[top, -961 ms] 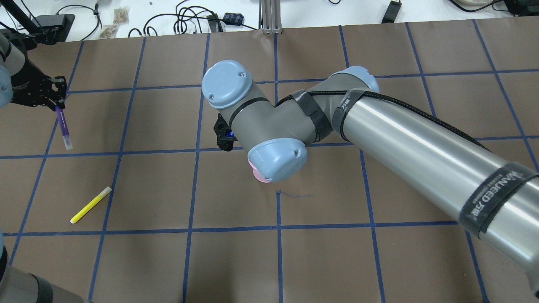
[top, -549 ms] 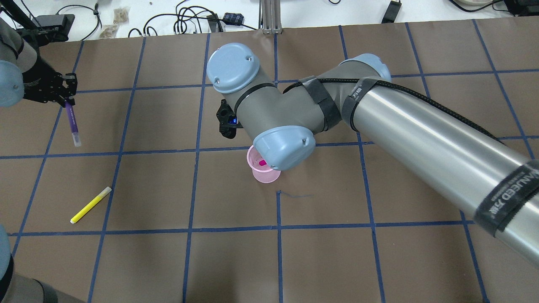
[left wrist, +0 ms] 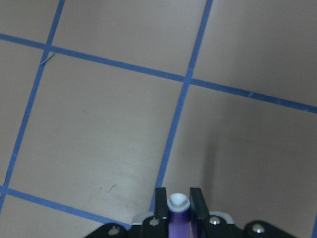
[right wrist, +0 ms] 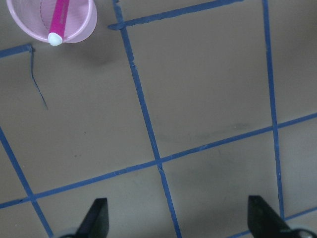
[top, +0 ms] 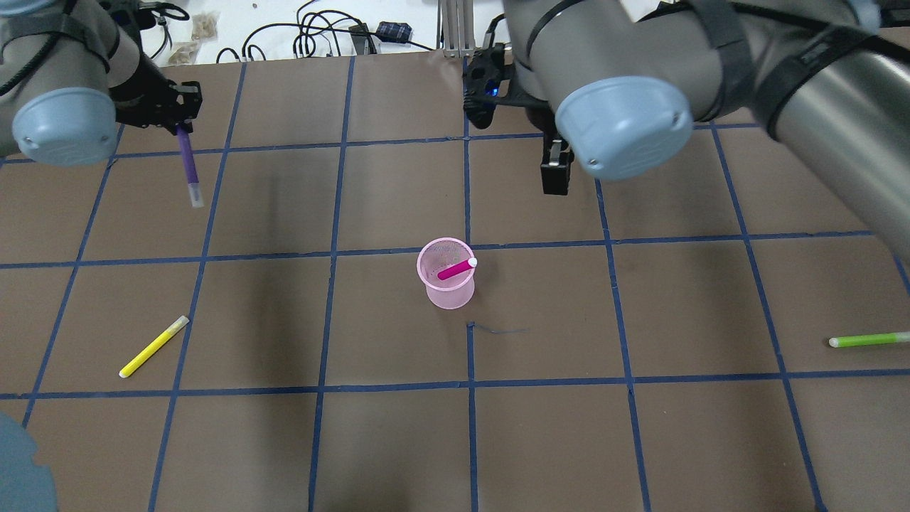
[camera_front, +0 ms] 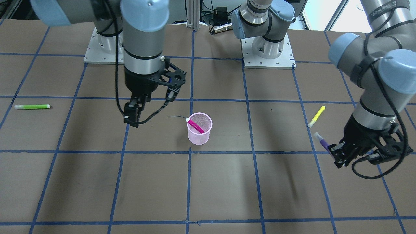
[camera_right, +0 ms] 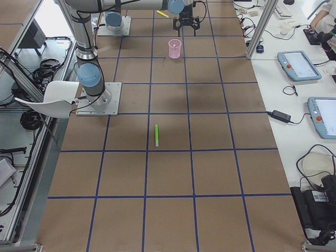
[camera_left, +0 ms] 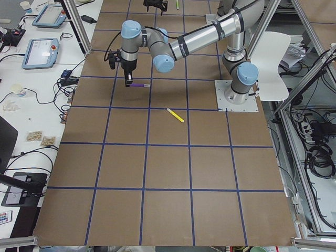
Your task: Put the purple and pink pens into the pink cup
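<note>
The pink mesh cup [top: 448, 295] stands upright near the table's middle. The pink pen [top: 455, 269] leans inside it, its white cap at the rim. Both also show in the front view, cup [camera_front: 199, 137] and pen [camera_front: 196, 126], and in the right wrist view, cup [right wrist: 81, 27]. My left gripper [top: 179, 119] is shut on the purple pen [top: 189, 167] and holds it in the air at the far left; the left wrist view shows the pen [left wrist: 178, 210] between the fingers. My right gripper [top: 555, 179] is open and empty, raised beyond and to the right of the cup.
A yellow pen [top: 153, 346] lies on the table at the near left. A green pen [top: 869, 340] lies at the near right edge. Cables and small devices [top: 334, 32] sit on the white strip beyond the brown mat.
My right arm has lifted off the cup and drawn back and a little to the right, and the pink pen stays in the cup. My left gripper has carried the purple pen rightward and farther back.
</note>
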{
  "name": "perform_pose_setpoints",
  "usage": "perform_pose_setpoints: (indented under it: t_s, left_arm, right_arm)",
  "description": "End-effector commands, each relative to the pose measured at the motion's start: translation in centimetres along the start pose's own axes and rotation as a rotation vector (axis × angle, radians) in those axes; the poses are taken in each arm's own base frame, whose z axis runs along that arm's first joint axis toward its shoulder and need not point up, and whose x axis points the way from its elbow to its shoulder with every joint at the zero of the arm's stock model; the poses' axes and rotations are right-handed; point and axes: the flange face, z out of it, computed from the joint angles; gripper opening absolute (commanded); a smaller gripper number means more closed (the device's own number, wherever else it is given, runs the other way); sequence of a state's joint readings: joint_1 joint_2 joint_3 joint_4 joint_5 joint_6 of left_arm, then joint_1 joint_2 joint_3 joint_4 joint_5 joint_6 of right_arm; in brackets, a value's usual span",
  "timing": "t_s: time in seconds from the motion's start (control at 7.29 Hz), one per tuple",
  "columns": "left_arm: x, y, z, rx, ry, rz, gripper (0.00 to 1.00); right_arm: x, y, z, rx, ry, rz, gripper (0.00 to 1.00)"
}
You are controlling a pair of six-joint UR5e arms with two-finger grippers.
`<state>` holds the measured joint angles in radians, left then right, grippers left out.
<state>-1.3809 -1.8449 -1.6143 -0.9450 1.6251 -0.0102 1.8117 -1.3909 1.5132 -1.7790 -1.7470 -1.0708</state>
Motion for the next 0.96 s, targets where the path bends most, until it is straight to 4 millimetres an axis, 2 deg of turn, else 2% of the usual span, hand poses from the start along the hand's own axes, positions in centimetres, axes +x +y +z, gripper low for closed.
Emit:
perform_pose_setpoints:
  t_s: [0.0, 0.14, 0.27, 0.41, 0.55, 0.69, 0.82]
  left_arm:
    - [12.5, 4.2, -3.3, 0.051, 0.063, -0.038, 0.0]
    - [16.6, 6.0, -4.3, 0.102, 0.066, -0.093, 0.0]
    - [21.0, 9.0, -3.7, 0.143, 0.06, -0.165, 0.0]
    - [24.8, 12.9, -3.1, 0.146, 0.085, -0.175, 0.0]
    - [26.6, 15.1, -2.8, 0.154, 0.106, -0.188, 0.0]
    - [27.2, 16.8, -1.6, 0.125, 0.094, -0.203, 0.0]
    - [27.6, 18.1, -1.0, 0.114, 0.083, -0.207, 0.0]
  right_arm:
    - [3.0, 6.7, -3.5, 0.078, -0.024, 0.161, 1.0]
    - [2.1, 7.2, -4.7, 0.096, -0.027, 0.277, 1.0]
    - [2.0, 7.3, -4.8, 0.091, -0.035, 0.421, 1.0]
    - [1.8, 7.3, -5.0, 0.091, -0.053, 0.6, 1.0]
    - [1.6, 7.2, -5.2, 0.106, -0.067, 0.708, 1.0]
    - [1.4, 7.1, -5.1, 0.1, -0.077, 0.76, 1.0]
    - [1.3, 7.2, -4.8, 0.091, -0.088, 0.912, 1.0]
